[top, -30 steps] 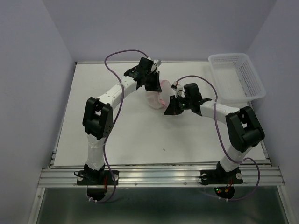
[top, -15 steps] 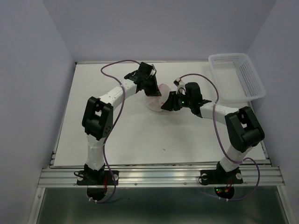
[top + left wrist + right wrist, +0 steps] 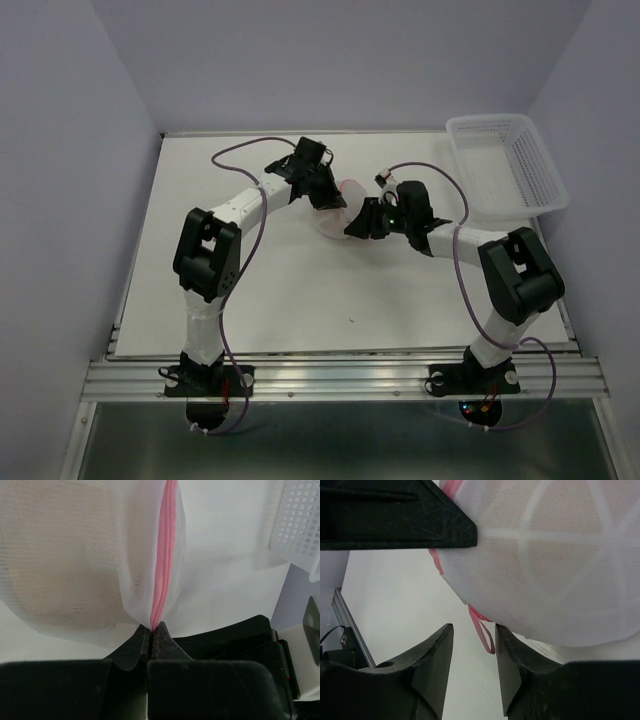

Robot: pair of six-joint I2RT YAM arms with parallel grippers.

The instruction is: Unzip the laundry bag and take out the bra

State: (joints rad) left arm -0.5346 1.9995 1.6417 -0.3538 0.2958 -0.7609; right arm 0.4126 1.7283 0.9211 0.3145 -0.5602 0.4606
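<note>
Loop [image 3: 480, 630] — pink, hanging under laundry bag [image 3: 560, 555] — sits between parted fingers of right gripper [image 3: 473, 642], lower centre; left gripper [image 3: 151, 636] clamped on bag's zipper seam [image 3: 167, 545].

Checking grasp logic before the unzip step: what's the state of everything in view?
bag: pinched at its seam by the left gripper
zipper: closed along the visible stretch
bra: inside the bag, seen through the mesh
pull loop: hanging free between the right jaws
left gripper: shut on the bag
right gripper: open
basket: upright, at the table's far right
</note>
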